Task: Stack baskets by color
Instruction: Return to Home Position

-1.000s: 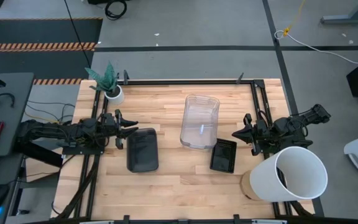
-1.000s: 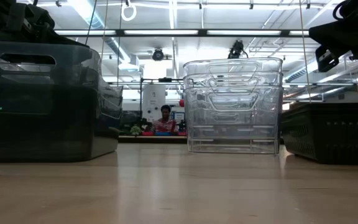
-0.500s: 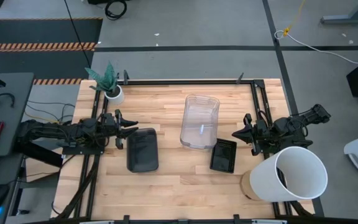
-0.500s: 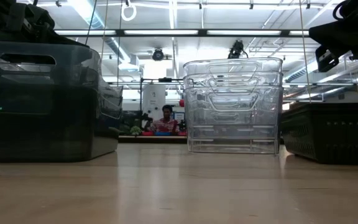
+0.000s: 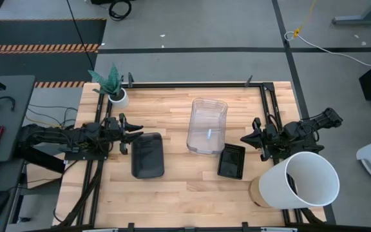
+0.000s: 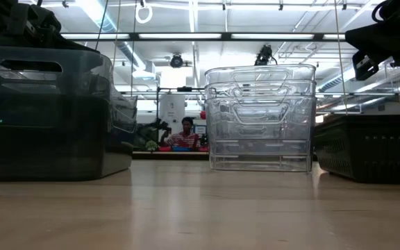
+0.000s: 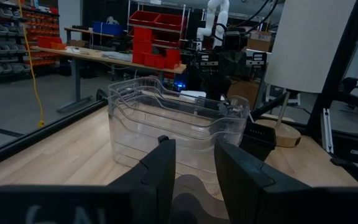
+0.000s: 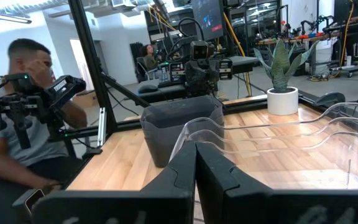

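- Hovering at the left edge of the wooden table (image 5: 179, 193), left gripper (image 5: 133, 130) is empty, fingers a narrow gap apart; right gripper (image 5: 245, 138) at the right edge, fingers pressed together, empty
- each gripper's fingertips are close to the nearest stack
- clear baskets (image 5: 207, 125) nested mid-table, glossy, round-cornered; smoky grey baskets (image 5: 147, 155) stacked near the left gripper; black perforated baskets (image 5: 231, 160) just beside the clear stack
- white-shaded lamp (image 5: 308, 180) at a right corner; plant pot (image 5: 118, 97) at a left corner; person (image 8: 17, 124) seated beyond the table
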